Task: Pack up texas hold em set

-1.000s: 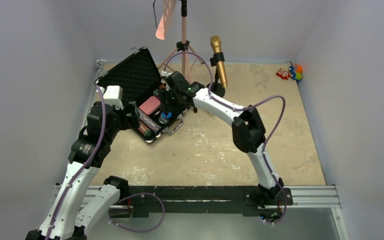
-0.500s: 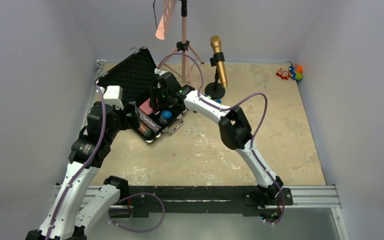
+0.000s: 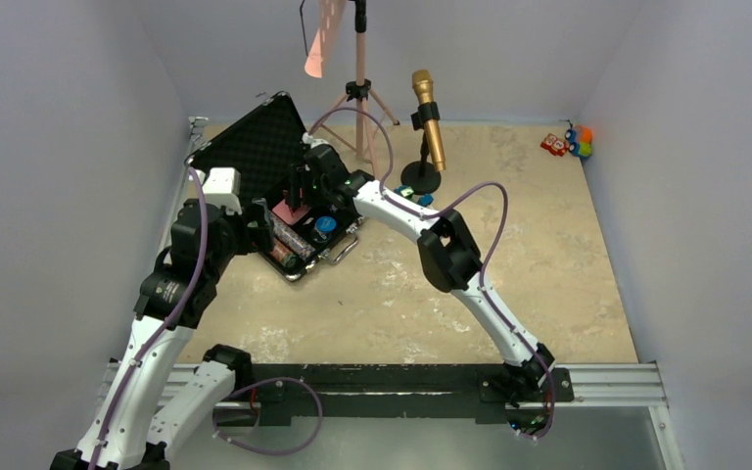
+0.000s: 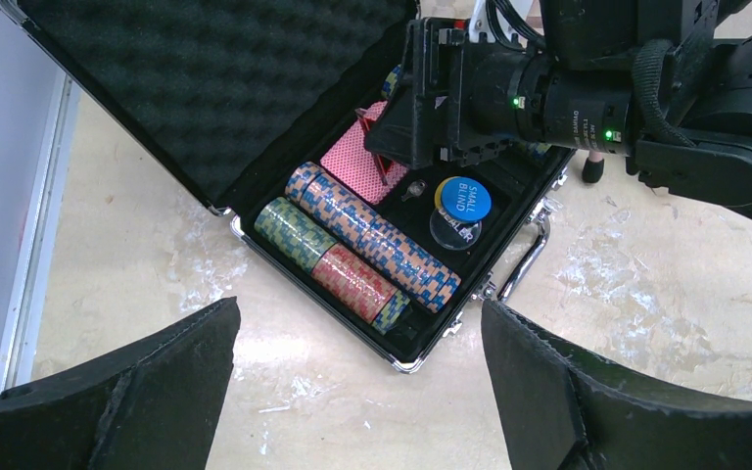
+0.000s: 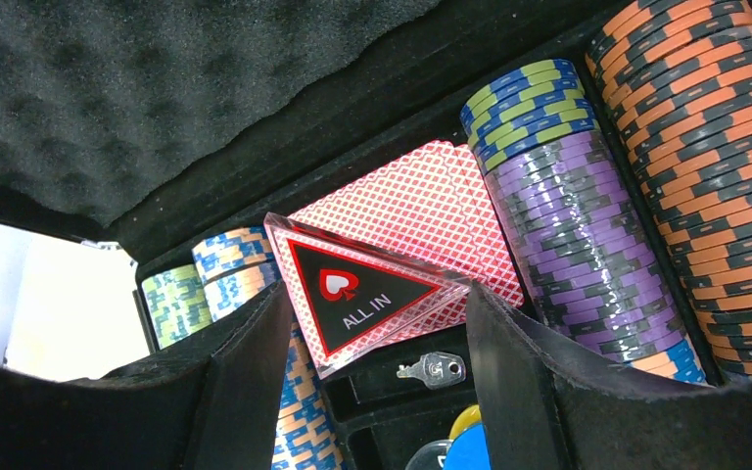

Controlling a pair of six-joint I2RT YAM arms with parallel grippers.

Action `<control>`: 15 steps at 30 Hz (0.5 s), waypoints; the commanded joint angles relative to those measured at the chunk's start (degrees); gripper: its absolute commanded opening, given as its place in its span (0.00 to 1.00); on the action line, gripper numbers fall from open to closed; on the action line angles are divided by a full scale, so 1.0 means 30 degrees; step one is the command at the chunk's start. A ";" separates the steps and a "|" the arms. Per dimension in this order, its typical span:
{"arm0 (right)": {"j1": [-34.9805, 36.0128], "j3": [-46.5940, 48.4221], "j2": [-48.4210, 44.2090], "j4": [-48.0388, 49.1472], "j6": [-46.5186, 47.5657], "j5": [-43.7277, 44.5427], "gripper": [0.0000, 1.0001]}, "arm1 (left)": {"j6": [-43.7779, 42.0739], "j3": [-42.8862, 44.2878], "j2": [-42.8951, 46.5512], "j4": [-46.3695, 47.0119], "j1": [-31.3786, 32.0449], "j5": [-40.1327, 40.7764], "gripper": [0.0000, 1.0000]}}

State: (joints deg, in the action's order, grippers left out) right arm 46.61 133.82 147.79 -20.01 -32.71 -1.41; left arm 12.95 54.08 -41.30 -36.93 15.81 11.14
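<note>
- My right gripper (image 5: pixel 377 304) is pinching the ALL IN triangular button (image 5: pixel 357 294), one finger on each side. It is holding the button tilted inside the open briefcase (image 4: pixel 406 362).
- The button is hanging over the near corner of the pink card deck (image 5: pixel 431 211). I cannot tell whether it is touching the cards.
- My left gripper (image 4: pixel 357 318) is hovering with its fingers spread wide, grasping nothing, above the tabletop (image 4: pixel 646 323) just off the briefcase's near corner.
- The briefcase is lying open on the tabletop at the far left. Its foam-lined lid (image 4: pixel 206 78) is leaning back and its handle (image 4: pixel 529 257) is sticking out from the front edge.
- The card deck is sitting in the tray's middle compartment, next to the hinge.
- On one side of the deck, chips are lying on edge in two rows. A blue-and-orange row (image 4: pixel 382 240) is lying beside the deck, and a green stack (image 4: pixel 294 230) is running into a red stack (image 4: pixel 352 279) along the outer wall.
- On the other side, a purple-and-black stack (image 5: pixel 568 225) is lying topped by blue-and-green chips (image 5: pixel 524 98), with an orange-and-black row (image 5: pixel 705 127) beside it.
- In front of the deck, a small key (image 5: pixel 431 369) is lying in a slot.
- The blue SMALL BLIND button (image 4: pixel 463 199) is overlapping the black DEALER button (image 4: pixel 453 235), and a yellow button (image 5: pixel 463 419) is peeking out beside the blue one.
</note>
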 commanded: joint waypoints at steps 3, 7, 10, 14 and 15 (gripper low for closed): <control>0.0090 0.0548 -0.0203 0.0793 -0.0854 0.0833 0.36 | 0.0078 -0.0068 -0.0020 0.0882 -0.0086 0.0067 0.96; 0.0093 0.0724 0.0025 0.0533 -0.0904 0.1065 0.41 | 0.0078 -0.0069 -0.0003 0.0883 -0.0086 0.0067 0.96; 0.0079 0.0767 0.0074 0.0421 -0.0904 0.1171 0.45 | 0.0078 -0.0069 0.0017 0.0885 -0.0086 0.0089 0.96; 0.0079 0.0813 0.0172 0.0386 -0.0904 0.1158 0.49 | 0.0069 -0.0065 0.0026 0.0870 -0.0078 0.0093 0.96; 0.0079 0.0878 0.0211 0.0358 -0.0904 0.1131 0.51 | 0.0055 -0.0069 0.0044 0.0871 -0.0081 0.0096 0.96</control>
State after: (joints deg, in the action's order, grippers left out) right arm 46.61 133.82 147.85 -19.70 -34.59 0.69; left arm 12.93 54.08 -41.30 -36.93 15.81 11.14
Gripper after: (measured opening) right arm 0.635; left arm 0.963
